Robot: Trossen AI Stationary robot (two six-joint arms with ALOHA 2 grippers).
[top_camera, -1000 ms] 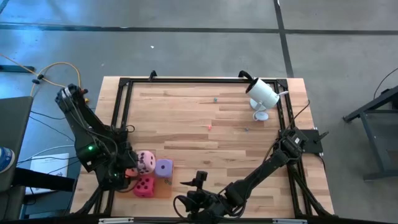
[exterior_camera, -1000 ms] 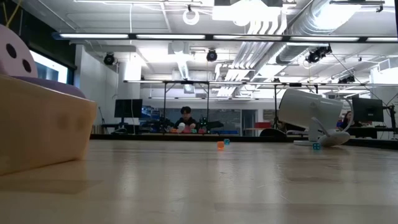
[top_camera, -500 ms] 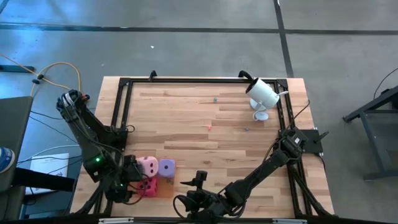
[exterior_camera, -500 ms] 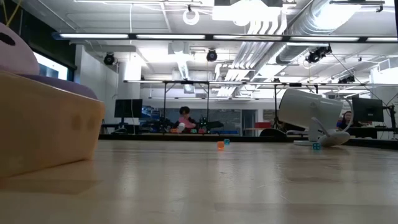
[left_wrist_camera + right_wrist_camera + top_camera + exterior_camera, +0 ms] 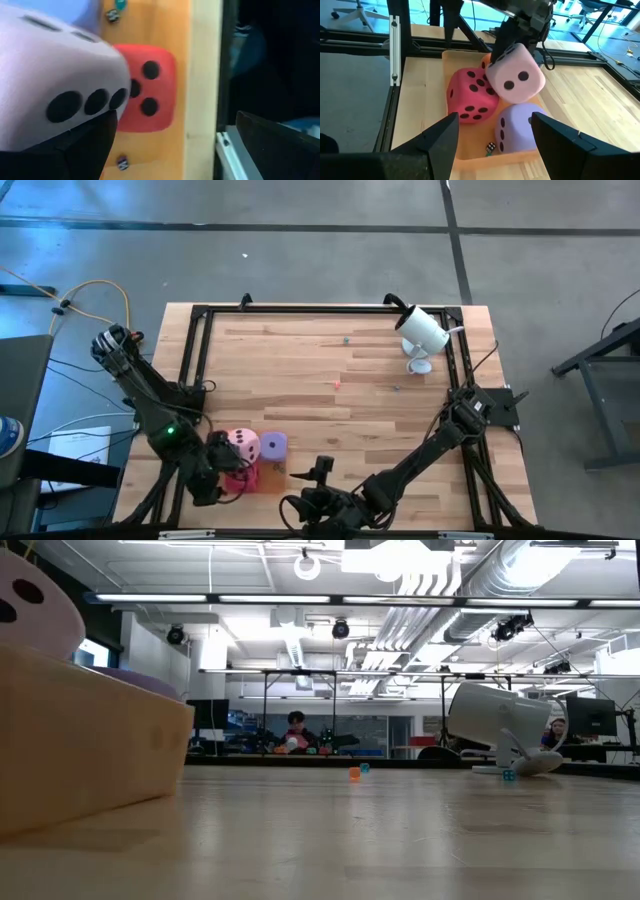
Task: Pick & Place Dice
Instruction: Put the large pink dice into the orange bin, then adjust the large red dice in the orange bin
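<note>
An orange tray (image 5: pixel 262 478) sits near the table's front left corner with the dice in it. The light pink die (image 5: pixel 515 75) lies tilted on top of the magenta die (image 5: pixel 470 96) and the purple die (image 5: pixel 517 126). Behind them a bit of the orange die (image 5: pixel 484 61) shows. My left gripper (image 5: pixel 175 120) reaches down over the tray's left part, open, with the pink die (image 5: pixel 55 75) against one finger. My right gripper (image 5: pixel 492 132) hangs open by the front edge, right of the tray, holding nothing. My left gripper comes down slanting from the table's left. One finger (image 5: pixel 75 150) lies against the pink die's three-pip face (image 5: pixel 95 102); the other finger (image 5: pixel 280 145) stands clear of it. The die rests on the magenta and purple dice. Whether the gripper also touches the tray, I cannot tell.
A white lamp-like device (image 5: pixel 422 330) stands at the far right of the table. Tiny dice lie mid-table (image 5: pixel 337 384) and in the tray (image 5: pixel 491 147). A black frame (image 5: pixel 200 340) rims the wooden top. In the low view the tray wall (image 5: pixel 90 740) fills the left.
My left gripper has gone toward the table's near edge and a little right, tipping further down. The tray with its dice has slid toward the table's right, and the pink and purple dice have shifted right with it.
</note>
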